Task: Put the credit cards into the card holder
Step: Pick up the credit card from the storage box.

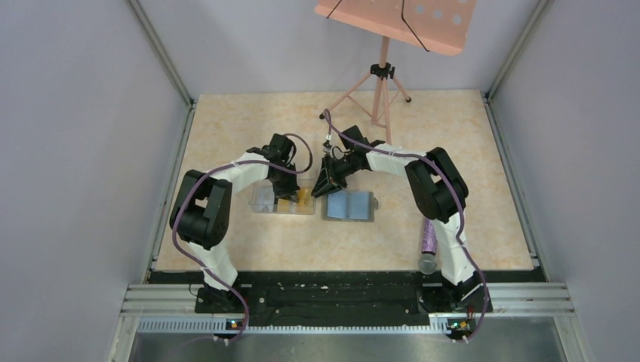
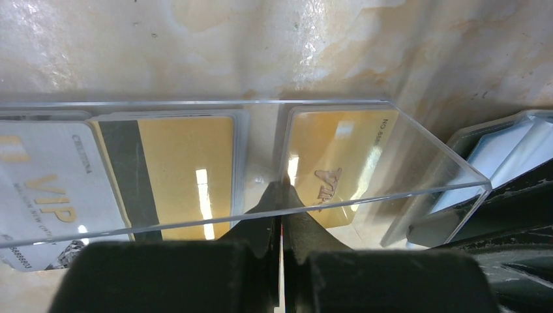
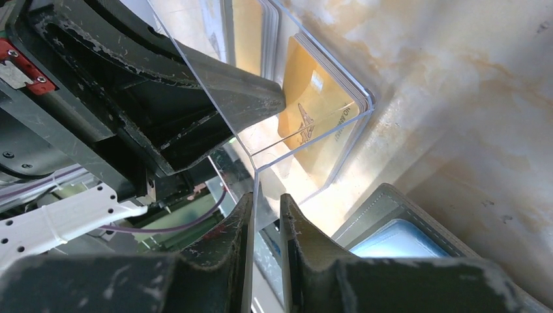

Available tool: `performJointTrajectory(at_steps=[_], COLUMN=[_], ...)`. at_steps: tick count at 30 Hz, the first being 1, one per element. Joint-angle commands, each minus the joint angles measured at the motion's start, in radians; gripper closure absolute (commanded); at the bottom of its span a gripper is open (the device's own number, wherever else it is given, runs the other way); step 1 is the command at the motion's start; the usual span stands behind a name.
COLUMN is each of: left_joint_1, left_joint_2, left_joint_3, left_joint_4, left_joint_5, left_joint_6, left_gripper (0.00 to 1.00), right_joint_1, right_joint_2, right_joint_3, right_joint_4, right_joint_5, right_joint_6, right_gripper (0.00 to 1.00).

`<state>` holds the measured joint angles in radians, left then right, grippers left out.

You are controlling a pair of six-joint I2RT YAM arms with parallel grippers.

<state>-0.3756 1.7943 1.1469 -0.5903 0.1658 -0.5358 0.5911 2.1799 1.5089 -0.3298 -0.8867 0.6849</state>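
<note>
Right gripper (image 3: 267, 199) narrow astride clear plastic box (image 3: 368, 98) corner, steadying, we reckon; clamp unclear. Left gripper (image 2: 280, 195) shut near gold plastic cards (image 2: 332, 156); dark-grey folding wallet (image 1: 351, 205) open alongside.

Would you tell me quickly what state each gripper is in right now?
Left gripper: closed, tips inside the clear box, nothing visibly held.
Right gripper: astride the clear box's wall; whether it is clamped cannot be told.

The left arm (image 1: 202, 215) and right arm (image 1: 436, 188) showed white links and bulky black joints. A purple cable (image 3: 189, 225) trailed each; the black fingers (image 3: 306, 261) looked scuffed.
</note>
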Motion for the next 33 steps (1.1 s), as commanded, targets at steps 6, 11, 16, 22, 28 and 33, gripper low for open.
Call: performJointTrajectory(at_steps=[6, 11, 16, 22, 28, 33], left_joint_1=[-0.027, -0.032, -0.038, -0.062, -0.086, -0.105], left_joint_2=[-0.056, -0.079, -0.067, -0.010, 0.046, 0.079], left_joint_3=[0.063, 0.083, 0.103, 0.145, 0.190, 0.230], left_joint_4=[-0.005, -0.026, -0.062, -0.119, -0.177, -0.233], left_joint_5=[0.015, -0.006, -0.016, -0.019, -0.044, -0.092], left_joint_6=[-0.016, -0.013, 0.006, 0.040, 0.075, 0.103], left_gripper=[1.00, 1.00, 0.98, 0.80, 0.78, 0.77], right_joint_1=[0.016, 0.015, 0.015, 0.015, 0.015, 0.015], right_joint_2=[0.009, 0.008, 0.011, 0.011, 0.009, 0.011], right_joint_3=[0.042, 0.046, 0.049, 0.051, 0.050, 0.050], right_joint_4=[0.011, 0.004, -0.003, -0.006, -0.007, -0.009], right_joint_5=[0.000, 0.002, 0.005, 0.002, -0.001, -0.003], right_joint_6=[-0.012, -0.017, -0.024, -0.027, -0.031, -0.033], right_gripper=[0.92, 0.93, 0.94, 0.94, 0.94, 0.94])
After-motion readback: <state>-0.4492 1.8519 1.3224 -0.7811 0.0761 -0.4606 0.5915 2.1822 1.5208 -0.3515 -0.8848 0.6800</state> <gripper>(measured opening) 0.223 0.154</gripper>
